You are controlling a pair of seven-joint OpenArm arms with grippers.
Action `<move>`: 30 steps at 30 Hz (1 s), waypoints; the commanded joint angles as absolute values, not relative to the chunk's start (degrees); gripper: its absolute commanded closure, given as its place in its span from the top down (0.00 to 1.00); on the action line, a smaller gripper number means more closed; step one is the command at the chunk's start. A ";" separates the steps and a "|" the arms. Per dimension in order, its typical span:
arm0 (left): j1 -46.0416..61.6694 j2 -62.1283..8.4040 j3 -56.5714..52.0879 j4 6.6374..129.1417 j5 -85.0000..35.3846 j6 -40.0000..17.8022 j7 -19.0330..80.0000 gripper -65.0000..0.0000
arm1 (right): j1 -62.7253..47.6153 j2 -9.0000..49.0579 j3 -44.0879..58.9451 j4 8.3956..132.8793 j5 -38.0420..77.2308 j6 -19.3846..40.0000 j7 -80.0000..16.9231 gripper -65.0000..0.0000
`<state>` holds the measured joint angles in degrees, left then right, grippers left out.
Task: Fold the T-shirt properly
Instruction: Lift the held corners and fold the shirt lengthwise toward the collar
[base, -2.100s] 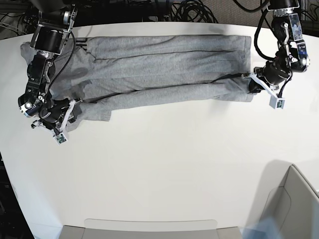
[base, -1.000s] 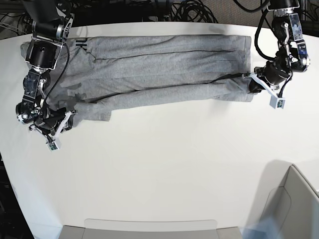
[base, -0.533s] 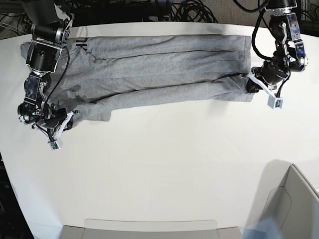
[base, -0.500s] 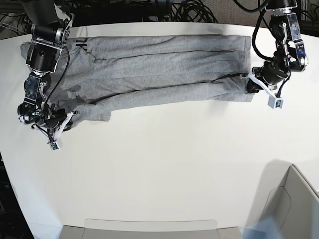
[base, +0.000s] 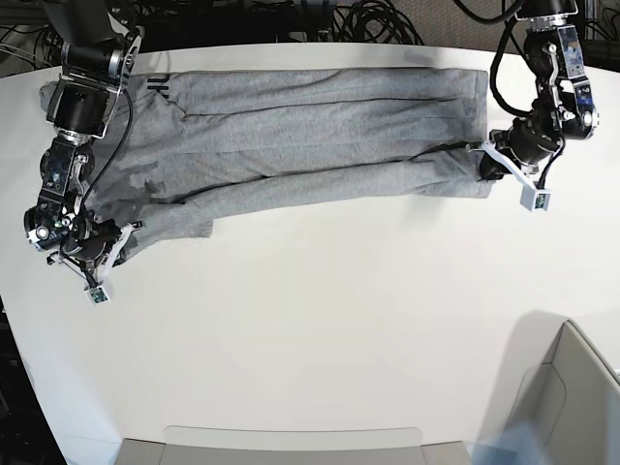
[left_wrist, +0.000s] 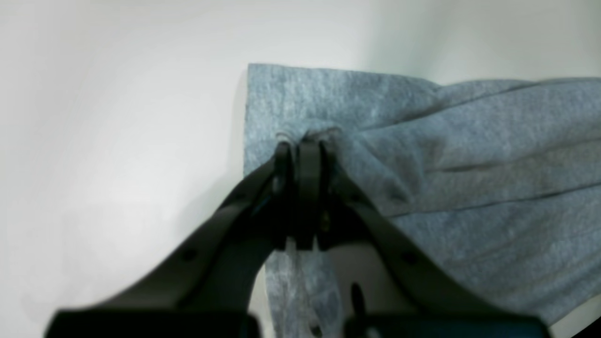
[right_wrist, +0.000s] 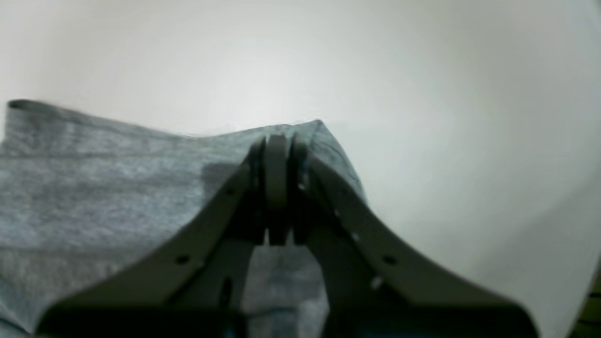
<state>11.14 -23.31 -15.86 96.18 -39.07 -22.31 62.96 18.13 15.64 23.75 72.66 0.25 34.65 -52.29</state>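
Your white table (base: 320, 320) fills the base view, with black cables (base: 378, 19) bunched at 12 o'clock. The T-shirt (base: 310, 126) lies stretched across the far half. Your left gripper (base: 487, 165) pinches its edge at 3 o'clock; your right gripper (base: 118, 235) is clenched on its corner at 9 o'clock.

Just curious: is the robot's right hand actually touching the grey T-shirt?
Touching. In the right wrist view, the right hand is pinched shut on the edge of the T-shirt, with cloth bunched at its tips.
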 commanded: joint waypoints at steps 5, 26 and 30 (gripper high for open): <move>10.59 -24.13 -16.13 97.01 -39.87 -22.37 62.02 0.00 | 19.74 16.31 23.87 77.14 0.92 34.59 -53.58 0.00; 11.21 -24.13 -16.66 97.45 -40.04 -22.37 65.45 0.00 | 9.71 17.45 27.91 100.97 0.84 40.00 -70.99 0.00; 11.21 -24.13 -16.66 97.45 -40.04 -22.37 65.63 0.00 | 9.54 18.07 28.88 103.87 0.75 40.00 -74.86 0.00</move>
